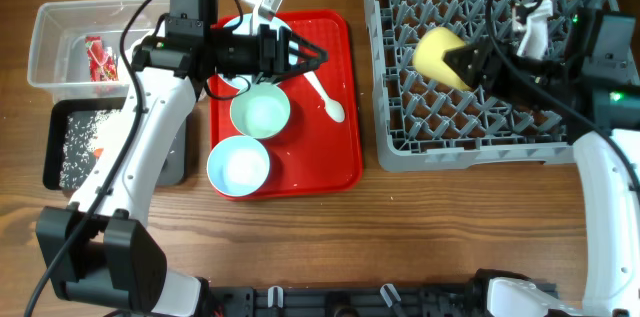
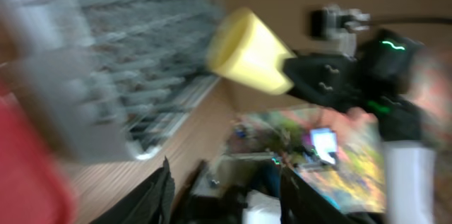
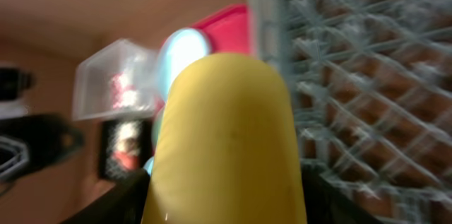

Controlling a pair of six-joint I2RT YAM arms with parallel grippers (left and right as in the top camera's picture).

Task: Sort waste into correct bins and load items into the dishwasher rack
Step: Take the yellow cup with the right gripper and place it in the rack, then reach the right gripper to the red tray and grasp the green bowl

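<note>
Cup (image 1: pixel 436 55): my right gripper (image 1: pixel 466 62) clamped on it above rack (image 1: pixel 420 139), right of frame, for loading. Left gripper (image 1: pixel 312 55): parted, empty.

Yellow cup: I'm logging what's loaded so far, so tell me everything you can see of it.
The small yellow cup looks plain, smooth and plastic, slightly tapered, with no handle visible. The right gripper clamps it by one end, tipped sideways over the dishwasher rack; whether it touches the pegs is unclear.

I think I work in a robot lab: my left arm (image 1: pixel 140 147) and right arm (image 1: pixel 608 187) stand at a wooden table (image 1: pixel 300 227), with a dishwasher rack (image 1: pixel 470 152) on it.
</note>
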